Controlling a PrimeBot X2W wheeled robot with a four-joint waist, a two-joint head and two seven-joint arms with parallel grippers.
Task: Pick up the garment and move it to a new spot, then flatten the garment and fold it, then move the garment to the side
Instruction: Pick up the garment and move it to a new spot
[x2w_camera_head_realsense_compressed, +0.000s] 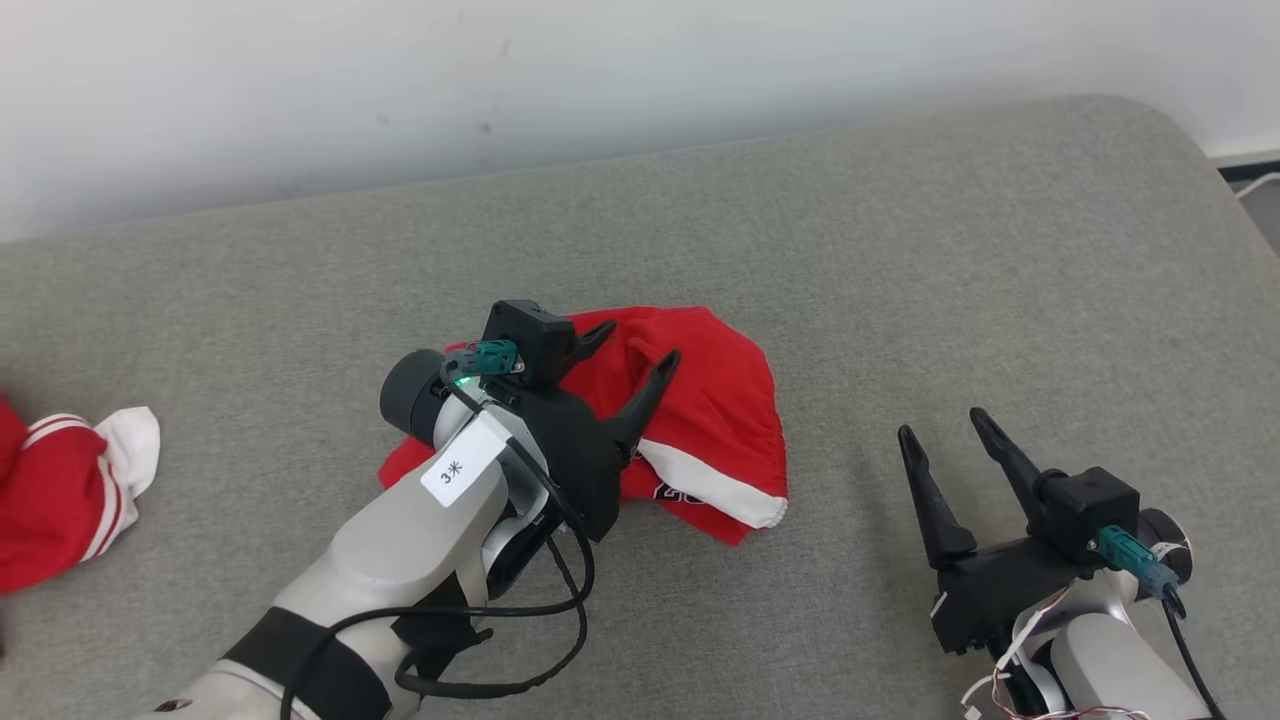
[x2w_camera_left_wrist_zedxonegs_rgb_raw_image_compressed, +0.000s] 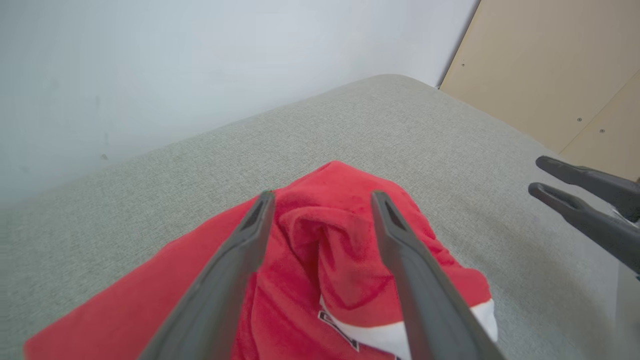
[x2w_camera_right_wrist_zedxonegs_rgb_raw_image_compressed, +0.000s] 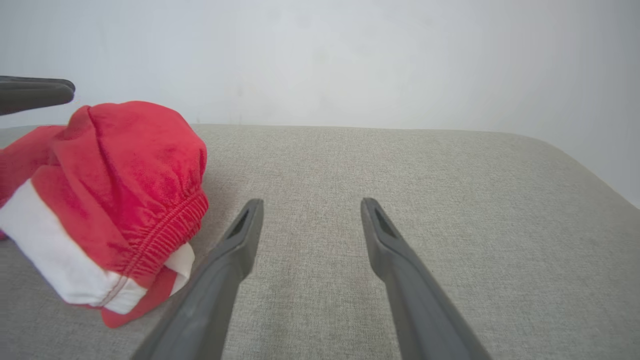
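Observation:
The garment (x2w_camera_head_realsense_compressed: 705, 420), red with a white band and an elastic hem, lies crumpled in a heap on the grey cushioned surface (x2w_camera_head_realsense_compressed: 900, 250). My left gripper (x2w_camera_head_realsense_compressed: 637, 347) hovers over its left part, open, with nothing held; in the left wrist view its fingers (x2w_camera_left_wrist_zedxonegs_rgb_raw_image_compressed: 235, 265) straddle a raised red fold of the garment (x2w_camera_left_wrist_zedxonegs_rgb_raw_image_compressed: 325, 250). My right gripper (x2w_camera_head_realsense_compressed: 940, 425) stands open to the right of the garment, apart from it. The right wrist view has the garment (x2w_camera_right_wrist_zedxonegs_rgb_raw_image_compressed: 115, 200) at the left, with the right gripper (x2w_camera_right_wrist_zedxonegs_rgb_raw_image_compressed: 310, 205) over bare cushion.
Another red and white piece of clothing (x2w_camera_head_realsense_compressed: 70, 480) lies at the left edge. A white wall (x2w_camera_head_realsense_compressed: 500, 80) runs along the back of the surface. The cushion's rounded corner is at the upper right. A beige panel (x2w_camera_left_wrist_zedxonegs_rgb_raw_image_compressed: 550, 65) stands beyond that corner.

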